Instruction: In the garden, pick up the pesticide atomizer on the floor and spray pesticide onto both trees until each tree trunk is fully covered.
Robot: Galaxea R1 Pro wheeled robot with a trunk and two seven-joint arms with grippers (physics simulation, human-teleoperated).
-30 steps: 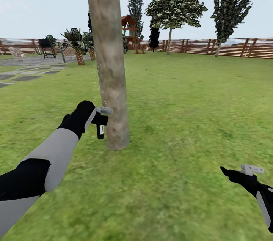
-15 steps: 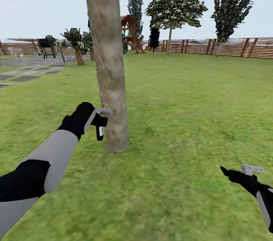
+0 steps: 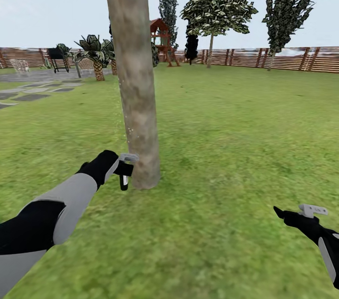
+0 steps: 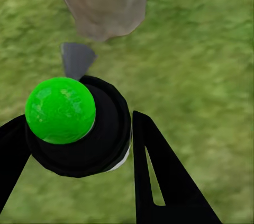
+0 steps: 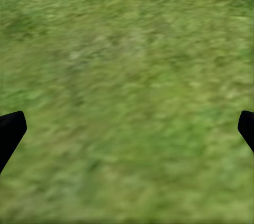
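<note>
Head view: left gripper (image 3: 123, 171) is clenched on the pesticide atomizer (image 3: 124, 177), which hangs upright just beside the foot of the tree trunk (image 3: 134, 73), low near the floor (image 3: 221, 148). The grey spray head points at the bark; whether it touches cannot be told. Fine pale specks show along the trunk's left edge above the atomizer. The right gripper (image 3: 301, 214) sits low at the right, well apart from the trunk, over bare grass. A brown slat fence (image 3: 263, 58) closes the far side of the garden, with other trees (image 3: 217, 4) standing before it.

Left wrist view: black jaws flank the atomizer (image 4: 79, 128), gripping its body from both sides; a bright green ball (image 4: 60, 109) covers its top. The grey nozzle tip points toward the trunk base (image 4: 103, 1), near it.

Right wrist view: two black fingertips (image 5: 10, 131) sit wide apart at the picture's edges, jaws released, with blurred grass (image 5: 127, 86) between them.
</note>
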